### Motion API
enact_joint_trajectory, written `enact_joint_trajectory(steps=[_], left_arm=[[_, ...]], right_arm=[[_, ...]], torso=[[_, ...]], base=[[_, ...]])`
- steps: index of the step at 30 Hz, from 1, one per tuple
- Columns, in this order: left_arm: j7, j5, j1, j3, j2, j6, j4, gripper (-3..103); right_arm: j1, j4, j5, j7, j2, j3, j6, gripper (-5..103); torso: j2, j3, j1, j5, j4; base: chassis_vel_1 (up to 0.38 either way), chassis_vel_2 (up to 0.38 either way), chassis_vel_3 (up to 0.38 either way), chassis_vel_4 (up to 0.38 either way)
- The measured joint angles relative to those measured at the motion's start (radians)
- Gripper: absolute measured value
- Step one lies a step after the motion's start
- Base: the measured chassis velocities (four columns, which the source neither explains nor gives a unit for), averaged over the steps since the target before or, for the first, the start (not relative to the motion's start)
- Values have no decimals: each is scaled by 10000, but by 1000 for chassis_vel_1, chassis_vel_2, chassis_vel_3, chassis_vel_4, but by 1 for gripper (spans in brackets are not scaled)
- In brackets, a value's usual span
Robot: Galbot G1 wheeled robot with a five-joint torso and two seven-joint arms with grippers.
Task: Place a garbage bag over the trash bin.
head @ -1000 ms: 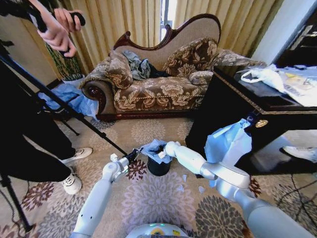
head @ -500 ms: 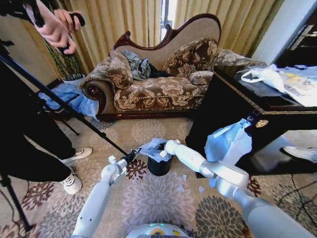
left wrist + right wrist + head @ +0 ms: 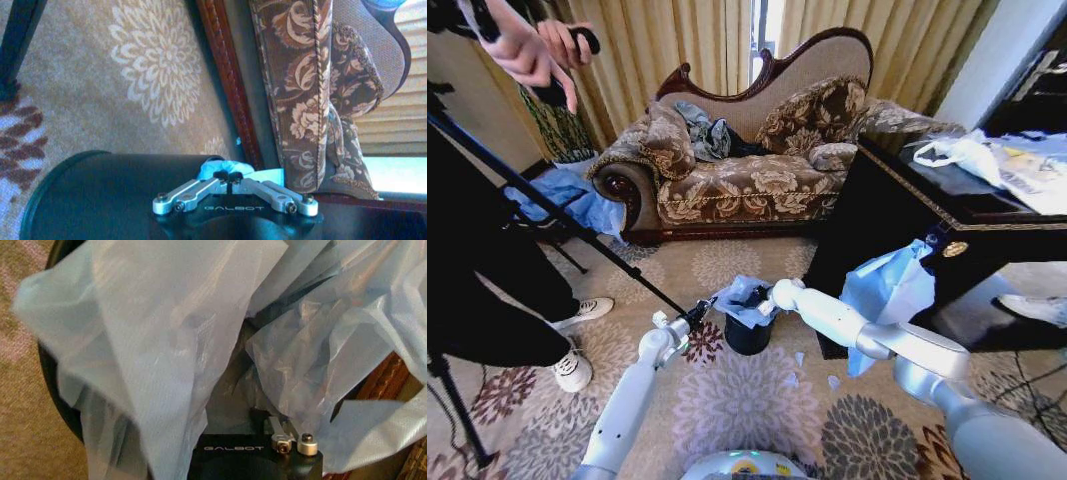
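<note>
Step in hand looks like spreading the bag mouth over the rim: the garbage bag (image 3: 742, 297) sits bunched on top of the trash bin (image 3: 747, 335), which stands on the carpet in front of the sofa (image 3: 747, 165), just beside the dark table (image 3: 927, 230). Left pincer (image 3: 703, 309) is at the bin's left rim, fingertips closed together on a bit of pale blue film (the left wrist view shows the tips meeting with film right at them (image 3: 227, 175)), so I judge it clenched on the bag edge. Right pincer (image 3: 769, 300) is over the bin's top right, buried in the loose film; in the right wrist view the film (image 3: 160, 340) drapes over it and hides most of the fingers, but they are opening, so it is releasing, not gripping. Bag is not yet seated: film is crumpled above the opening, the black rim (image 3: 57, 385) bare on one side. Next move, as a guess, calls for pulling the two edges apart and down past the rim without tearing thin film or tipping the light bin. Counts: one bin, one garbage bag on it, two pincers at work, one larger blue plastic bundle (image 3: 887, 290) hanging by the table, one white bag (image 3: 962, 152) on the table.
</note>
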Motion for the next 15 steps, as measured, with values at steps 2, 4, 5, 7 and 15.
enact_joint_trajectory(steps=[2,4,5,7,15], left_arm=[[12,13,-15,4,13,-3,26,0],[27,22,-33,19,29,-6,52,0],[27,22,-33,19,29,-6,52,0],[31,38,-48,56,35,-16,63,0],[31,92,-44,188,43,-40,23,0]], right_arm=[[23,3,1,1,-52,3,11,52],[72,89,63,0,-180,9,27,58],[72,89,63,0,-180,9,27,58],[168,394,214,-48,-427,-31,12,69],[365,1289,812,-223,-983,-340,-208,95]], torso=[[0,0,0,1,3],[0,0,0,-1,2],[0,0,0,-1,2],[0,0,0,-1,-2],[0,0,0,-7,-3]], base=[[0,0,0,0],[0,0,0,0],[0,0,0,0],[0,0,0,0],[0,0,0,0]])
